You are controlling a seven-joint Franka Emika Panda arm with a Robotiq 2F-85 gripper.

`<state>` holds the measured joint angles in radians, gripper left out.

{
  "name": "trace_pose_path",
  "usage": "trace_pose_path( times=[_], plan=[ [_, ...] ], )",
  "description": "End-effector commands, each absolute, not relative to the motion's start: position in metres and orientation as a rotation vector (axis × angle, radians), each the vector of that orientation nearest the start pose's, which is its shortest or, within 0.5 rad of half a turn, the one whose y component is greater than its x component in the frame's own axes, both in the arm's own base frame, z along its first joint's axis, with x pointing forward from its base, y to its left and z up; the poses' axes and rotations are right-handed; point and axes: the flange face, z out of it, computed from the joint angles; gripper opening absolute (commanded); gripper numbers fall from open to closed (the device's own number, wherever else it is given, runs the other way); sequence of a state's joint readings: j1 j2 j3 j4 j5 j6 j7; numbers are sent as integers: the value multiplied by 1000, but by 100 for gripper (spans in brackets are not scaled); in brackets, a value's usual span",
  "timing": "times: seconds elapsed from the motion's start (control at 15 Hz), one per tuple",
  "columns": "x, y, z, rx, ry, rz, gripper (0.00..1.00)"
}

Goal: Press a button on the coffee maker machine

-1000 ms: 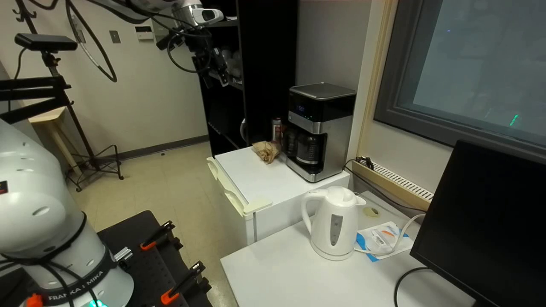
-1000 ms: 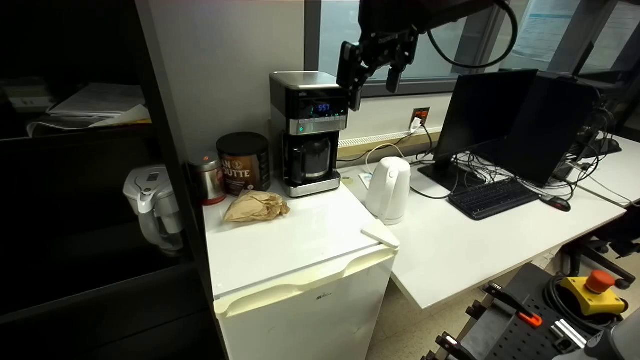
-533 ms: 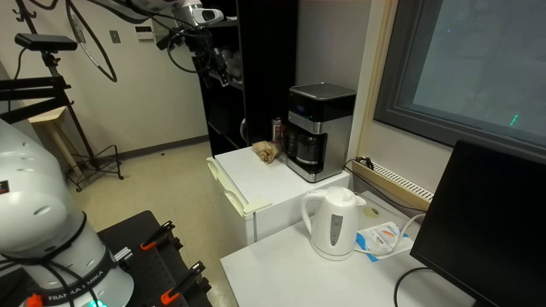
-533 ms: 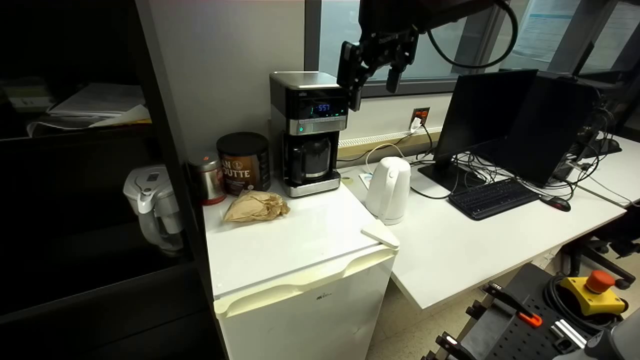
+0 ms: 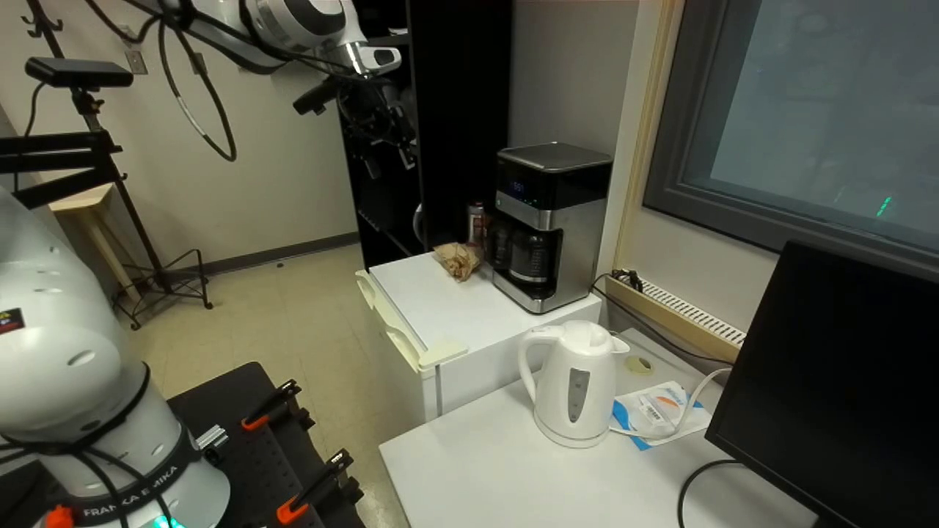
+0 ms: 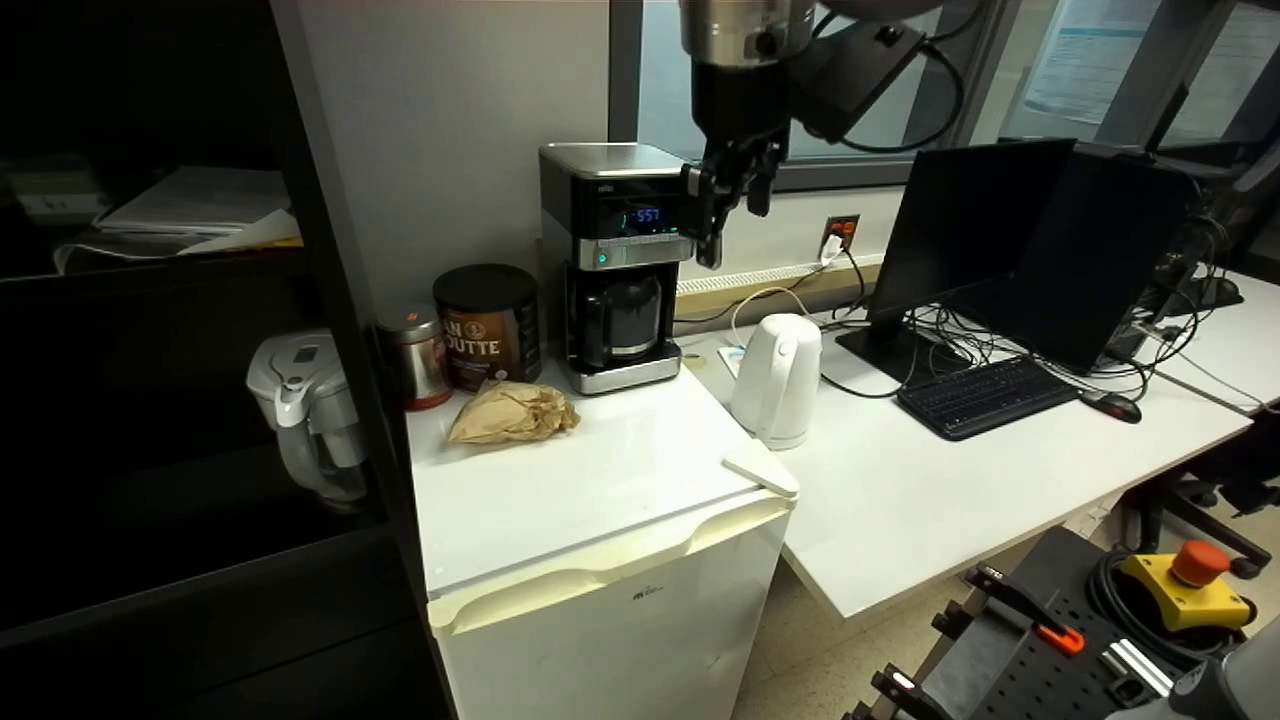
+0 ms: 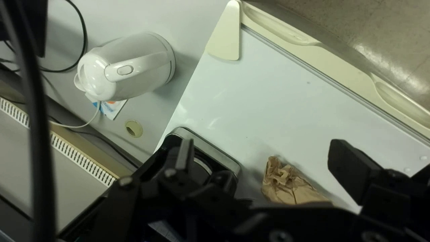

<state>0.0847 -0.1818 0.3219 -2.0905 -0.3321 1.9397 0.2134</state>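
Observation:
The coffee maker machine (image 5: 579,235) is a boxy black and silver machine on a white fridge top. In an exterior view its front shows a lit clock, a silver band with a row of small buttons (image 6: 635,241) and a green light. Its dark glass carafe (image 6: 632,315) is in place. My gripper (image 5: 390,167) is open and empty, in the air in front of the machine and apart from it. In an exterior view the gripper (image 6: 735,230) covers the panel's right edge. In the wrist view the fingers (image 7: 262,148) are wide apart; one hides part of the machine's base (image 7: 208,151).
A crumpled brown paper bag (image 6: 515,412), a coffee can (image 6: 487,330) and a steel canister (image 6: 415,355) stand beside the machine on the fridge top (image 6: 600,470). A white kettle (image 5: 576,389) and a monitor (image 5: 843,389) stand on the desk. A dark shelf (image 6: 330,250) borders the fridge.
Between half a second ago and now, the arm has moved the gripper lower and closer to the coffee maker. The gripper stays open. The other things have not moved.

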Motion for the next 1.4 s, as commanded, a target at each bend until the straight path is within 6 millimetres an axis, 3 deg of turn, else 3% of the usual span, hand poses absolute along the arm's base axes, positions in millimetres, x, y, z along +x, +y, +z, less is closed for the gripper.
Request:
trace_pose_path(
  times=[0.0,0.33,0.4,0.47,0.8,1.0,1.13,1.33],
  plan=[
    [497,187,483,-3454,-817,-211,100],
    [518,186,448,-3478,-1239,-304,100],
    [521,186,442,-3475,-1318,-351,75],
    [524,187,436,-3470,-1384,-395,74],
    [541,188,410,-3394,-1692,-667,35],
    [548,189,397,-3335,-1780,-823,13],
    [552,189,388,-3312,-1803,-911,0],
    [552,189,375,-3295,-1784,-1057,0]
  ],
)
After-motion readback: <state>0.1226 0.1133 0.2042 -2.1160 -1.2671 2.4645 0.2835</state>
